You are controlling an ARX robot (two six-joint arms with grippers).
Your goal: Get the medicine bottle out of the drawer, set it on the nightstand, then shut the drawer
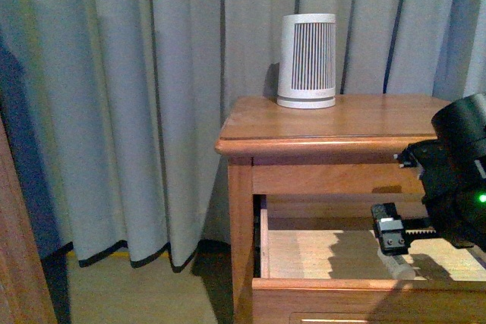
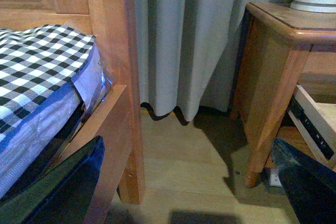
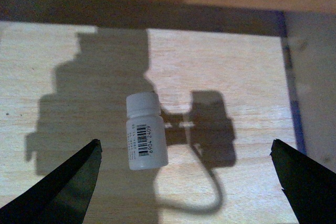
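Observation:
The medicine bottle (image 3: 145,132), small and white with a barcode label, lies on its side on the pale floor of the drawer (image 3: 236,77). My right gripper (image 3: 186,153) hangs open above it, and the bottle lies nearer one finger (image 3: 68,187) than the other. In the front view the right gripper (image 1: 395,242) reaches into the pulled-out upper drawer (image 1: 319,252) of the nightstand (image 1: 334,119), with the bottle (image 1: 396,265) just below it. My left gripper (image 2: 188,142) is open over the floor, holding nothing, and is out of the front view.
A large white ribbed cylinder (image 1: 306,60) stands at the back of the nightstand top. Grey curtains (image 1: 137,111) hang behind. The left wrist view shows a bed with a checked cover (image 2: 37,72), its wooden post (image 2: 113,77) and the nightstand's leg (image 2: 260,145).

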